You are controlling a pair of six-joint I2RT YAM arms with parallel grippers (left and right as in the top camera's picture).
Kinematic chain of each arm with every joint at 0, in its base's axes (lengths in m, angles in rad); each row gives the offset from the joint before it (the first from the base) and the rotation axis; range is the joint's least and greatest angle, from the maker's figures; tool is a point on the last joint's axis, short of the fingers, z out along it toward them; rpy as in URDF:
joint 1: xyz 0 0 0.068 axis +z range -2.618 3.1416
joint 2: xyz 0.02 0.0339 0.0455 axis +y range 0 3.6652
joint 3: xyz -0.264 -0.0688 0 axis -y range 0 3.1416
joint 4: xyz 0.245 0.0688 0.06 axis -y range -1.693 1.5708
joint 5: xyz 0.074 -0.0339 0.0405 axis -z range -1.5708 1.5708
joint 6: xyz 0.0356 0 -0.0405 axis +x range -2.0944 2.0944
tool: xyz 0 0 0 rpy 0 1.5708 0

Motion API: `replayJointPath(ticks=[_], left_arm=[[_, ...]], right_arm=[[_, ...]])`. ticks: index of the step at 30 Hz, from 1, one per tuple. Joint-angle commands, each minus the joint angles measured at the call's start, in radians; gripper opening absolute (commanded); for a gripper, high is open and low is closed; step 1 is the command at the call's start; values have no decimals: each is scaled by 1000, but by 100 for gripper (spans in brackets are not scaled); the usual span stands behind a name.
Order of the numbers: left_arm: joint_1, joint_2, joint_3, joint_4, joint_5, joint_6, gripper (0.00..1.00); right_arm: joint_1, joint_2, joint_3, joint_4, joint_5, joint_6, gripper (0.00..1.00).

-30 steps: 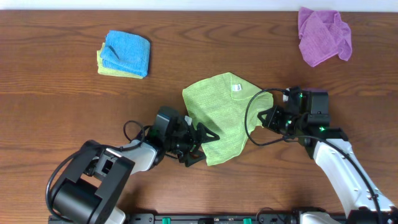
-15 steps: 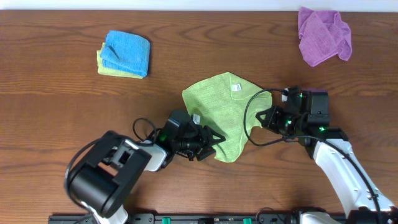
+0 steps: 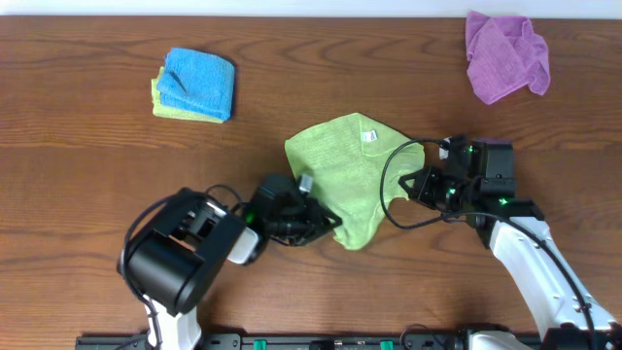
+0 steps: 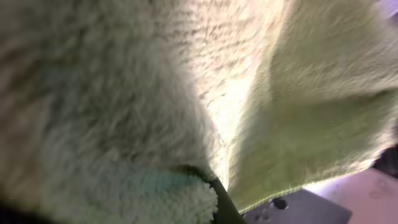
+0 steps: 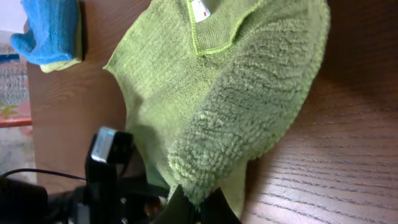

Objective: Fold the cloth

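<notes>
The green cloth [image 3: 350, 180] lies partly folded in the middle of the table, its white tag [image 3: 369, 136] facing up near the far edge. My left gripper [image 3: 326, 222] is shut on the cloth's near-left edge. In the left wrist view the fuzzy cloth [image 4: 155, 93] fills the frame, and one dark finger [image 4: 222, 204] pokes out beneath it. My right gripper [image 3: 413, 185] is shut on the cloth's right corner. Seen from the right wrist, that corner of the cloth [image 5: 249, 112] is raised and pinched between the fingertips [image 5: 199, 208].
A blue cloth folded on top of a yellow-green one [image 3: 194, 85] lies at the far left. A crumpled purple cloth [image 3: 505, 55] sits at the far right corner. Brown wooden table [image 3: 97, 165] all around; cables loop near both wrists.
My left gripper slid right onto the cloth's near-left edge and closed on it, bunching that edge. The right arm stayed still, holding its corner.
</notes>
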Motion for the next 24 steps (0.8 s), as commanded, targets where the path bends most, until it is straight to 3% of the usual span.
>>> replayJointPath(ticks=[1,6,13,18,24], left_arm=[[143,32,-23,-26,77,6,6],[282,-13,51,-26,180,-40,6],[304,-26,325,-79,166,-114,6],[306,-26,529,-245,127,-40,6],[308,-26,697,-421,28,63,6]], right_arm=[[10,-10,9,5,-16,-15,1],[62,-10,9,146,14,-8,1],[105,-6,9,382,175,88,1],[105,35,55,457,235,98,1],[103,189,269,426,246,34,1]])
